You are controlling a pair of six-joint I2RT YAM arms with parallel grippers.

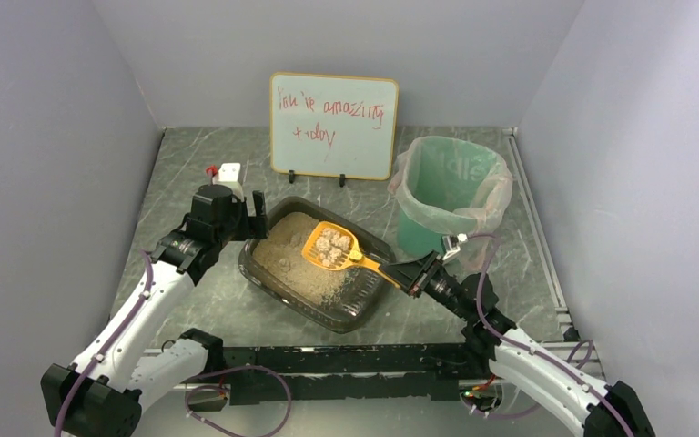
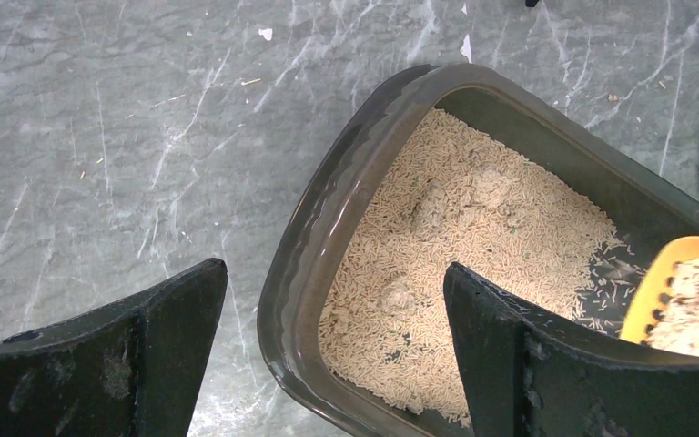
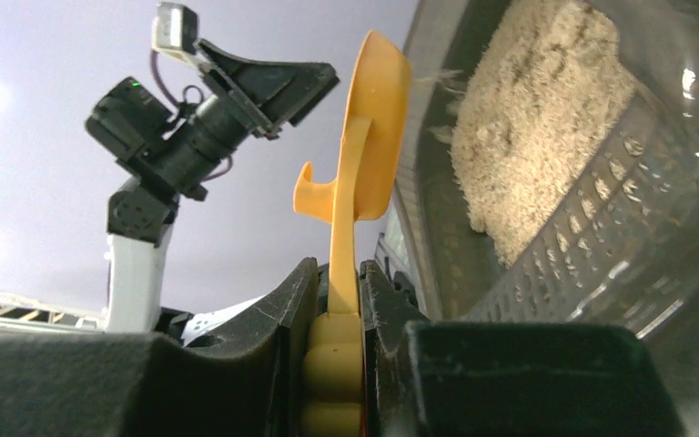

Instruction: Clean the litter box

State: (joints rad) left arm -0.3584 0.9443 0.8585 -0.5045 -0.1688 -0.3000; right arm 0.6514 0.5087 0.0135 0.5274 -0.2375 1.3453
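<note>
Grey marble-look tabletop (image 1: 191, 155) boxed in by plain grey walls (image 1: 45, 182), whiteboard (image 1: 334, 126) propped at the back. From the top camera, the right gripper (image 1: 414, 273) is clamped on the handle of an orange slotted scoop (image 1: 360, 259). The scoop's head sits out ahead of its fingers, loaded with clumps (image 1: 334, 244) and level over the litter box (image 1: 350, 309), I'd guess so loose litter (image 1: 287, 250) sifts back in. A lined green bin (image 1: 450, 196) stands just off to that gripper's side, the likely dump spot. The left gripper (image 1: 255, 217) is at the box's other end.

Left wrist cam: jaws wide, holding nothing. The box rim runs up between the fingers, one outside over the table, one over the litter. Looks like it's there to steady the tray; can't tell if it touches.

Right wrist cam: fingers pinched tight on the handle, scoop rising straight ahead, litter box just beyond and off to one side.
</note>
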